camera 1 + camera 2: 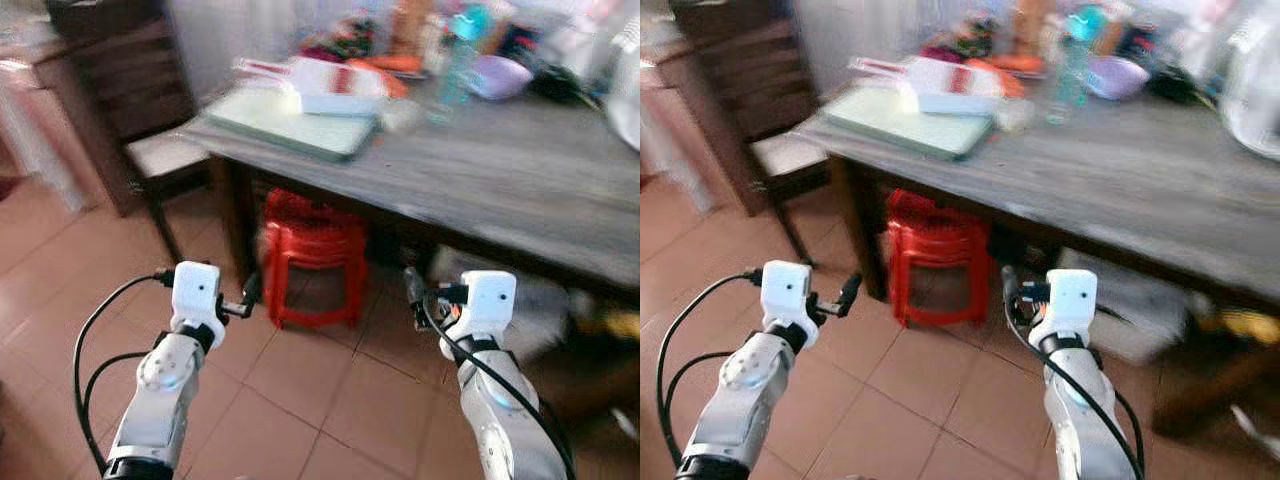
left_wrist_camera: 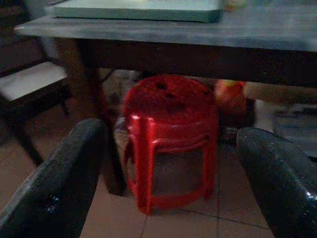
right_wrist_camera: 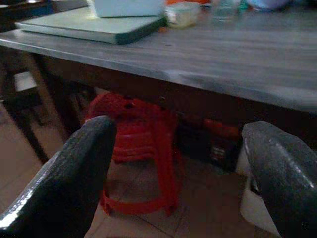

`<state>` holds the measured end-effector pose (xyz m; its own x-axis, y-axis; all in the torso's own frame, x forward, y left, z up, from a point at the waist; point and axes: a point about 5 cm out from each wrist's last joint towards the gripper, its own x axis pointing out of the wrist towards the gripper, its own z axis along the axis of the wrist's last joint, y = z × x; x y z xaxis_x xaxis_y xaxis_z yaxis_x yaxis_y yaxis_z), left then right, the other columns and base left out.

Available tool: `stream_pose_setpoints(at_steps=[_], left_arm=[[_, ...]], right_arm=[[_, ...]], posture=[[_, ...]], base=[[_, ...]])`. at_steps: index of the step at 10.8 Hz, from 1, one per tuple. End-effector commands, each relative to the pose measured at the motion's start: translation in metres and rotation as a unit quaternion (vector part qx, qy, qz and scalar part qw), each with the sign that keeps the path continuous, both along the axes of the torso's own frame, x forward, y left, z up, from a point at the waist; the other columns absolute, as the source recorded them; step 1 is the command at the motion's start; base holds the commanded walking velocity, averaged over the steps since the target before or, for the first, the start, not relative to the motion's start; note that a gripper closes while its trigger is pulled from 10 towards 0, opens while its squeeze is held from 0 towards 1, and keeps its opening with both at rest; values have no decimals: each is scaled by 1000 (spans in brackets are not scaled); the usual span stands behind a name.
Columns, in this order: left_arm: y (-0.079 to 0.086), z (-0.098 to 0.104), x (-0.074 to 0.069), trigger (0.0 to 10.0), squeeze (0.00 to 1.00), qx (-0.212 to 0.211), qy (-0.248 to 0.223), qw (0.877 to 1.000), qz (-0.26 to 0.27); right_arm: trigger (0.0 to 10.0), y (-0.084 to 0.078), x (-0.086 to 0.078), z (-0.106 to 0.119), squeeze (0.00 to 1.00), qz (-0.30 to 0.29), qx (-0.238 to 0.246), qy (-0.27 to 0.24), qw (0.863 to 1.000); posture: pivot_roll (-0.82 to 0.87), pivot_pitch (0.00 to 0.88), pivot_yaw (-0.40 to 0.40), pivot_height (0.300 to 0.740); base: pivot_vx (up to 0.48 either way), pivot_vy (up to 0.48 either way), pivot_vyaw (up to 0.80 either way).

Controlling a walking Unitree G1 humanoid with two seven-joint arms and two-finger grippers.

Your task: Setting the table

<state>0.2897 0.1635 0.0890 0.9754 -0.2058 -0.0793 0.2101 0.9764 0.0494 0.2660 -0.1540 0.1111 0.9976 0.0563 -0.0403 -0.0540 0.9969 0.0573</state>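
Observation:
A grey wooden table (image 1: 520, 170) stands ahead of me, blurred. On its far left corner lies a pale green board (image 1: 290, 120) with a white container (image 1: 340, 90) on it. To the right of them are a teal bottle (image 1: 460, 55), a purple bowl (image 1: 497, 75) and a small pale jar (image 1: 400, 115). My left gripper (image 1: 245, 300) and right gripper (image 1: 415, 295) are held out a little higher than the table top and short of its near edge. In the wrist views the left fingers (image 2: 54, 193) and right fingers (image 3: 74, 178) stand wide apart with nothing between them.
A red plastic stool (image 1: 310, 260) sits under the table, straight ahead between my arms. Next to it is the dark table leg (image 1: 240, 220). A dark wooden chair (image 1: 150, 120) stands at the table's left end. White bags or boxes (image 1: 540, 310) lie under the right side. The floor is brown tile (image 1: 330, 400).

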Motion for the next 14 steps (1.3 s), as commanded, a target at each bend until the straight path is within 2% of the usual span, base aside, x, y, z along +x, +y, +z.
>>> stream_pose_setpoints(at_steps=[1, 3, 7, 8, 9, 14], left_arm=[[-2, 0, 1, 10000, 0, 6, 1, 1000, -1], [-3, -1, 1, 10000, 0, 9, 2, 1000, -1], [-6, 1, 1, 10000, 0, 11, -4, 1000, -7], [-9, 5, 1, 10000, 0, -8, -13, 1000, -27], [-8, 5, 1, 10000, 0, -3, -13, 1000, -26], [-10, 3, 0, 10000, 0, -5, -4, 999, -39]], right_arm=[[10000, -2, 0, -1, 0, -4, -1, 3, 1000], [10000, -2, -1, -2, 0, -8, 2, 3, 1000], [10000, -2, 0, -1, 0, -10, 4, 3, 1000], [10000, -2, 0, -1, 0, -10, 5, 4, 1000], [10000, -3, 0, -1, 0, -11, 4, 4, 1000], [10000, -2, 1, -1, 0, -10, 5, 6, 1000]], posture=[[104, 87, -13, 740], [104, 91, -12, 740], [102, 91, -12, 740], [99, 93, -12, 740], [99, 93, -12, 740], [99, 95, -12, 740]], base=[[0, 0, -800], [0, 0, -628], [0, 0, 0], [0, 0, 0], [0, 0, 0], [0, 0, -639]])
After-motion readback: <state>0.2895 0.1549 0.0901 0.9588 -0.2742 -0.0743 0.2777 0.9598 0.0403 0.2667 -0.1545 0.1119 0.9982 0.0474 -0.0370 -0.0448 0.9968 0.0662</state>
